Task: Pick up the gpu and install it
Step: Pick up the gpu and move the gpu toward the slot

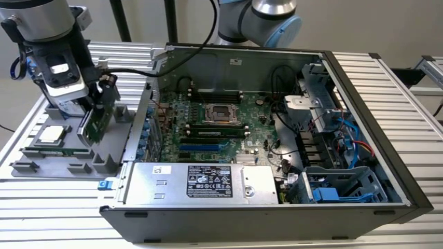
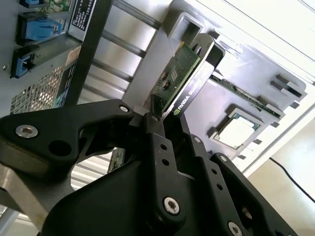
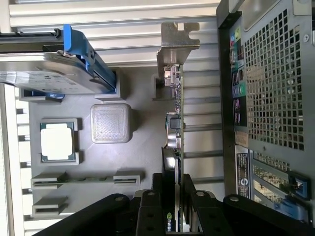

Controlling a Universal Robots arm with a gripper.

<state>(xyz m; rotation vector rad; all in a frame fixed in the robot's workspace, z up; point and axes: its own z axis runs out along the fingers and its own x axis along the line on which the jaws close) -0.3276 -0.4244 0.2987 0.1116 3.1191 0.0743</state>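
Observation:
The gpu (image 1: 97, 122), a thin card with a green board face and a black cooler face, hangs on edge and tilted over the grey parts tray (image 1: 62, 167) at the exterior view's left. My gripper (image 1: 92, 102) is shut on its upper end. In both wrist views the black fingers (image 2: 156, 129) clamp the card (image 2: 179, 81) from either side. Its silver end bracket (image 3: 177, 45) points away from the fingers (image 3: 147, 201), close to a holder slot in the tray (image 3: 140, 147). I cannot tell whether the card still touches that slot.
The open computer case (image 1: 263, 223) lies just to the exterior view's right of the tray, with blue expansion slots (image 1: 201, 148) on its motherboard and a silver power supply (image 1: 201, 181). On the tray sit a processor (image 3: 56, 140), a memory stick (image 3: 78, 179) and a blue-framed hard drive (image 3: 54, 69).

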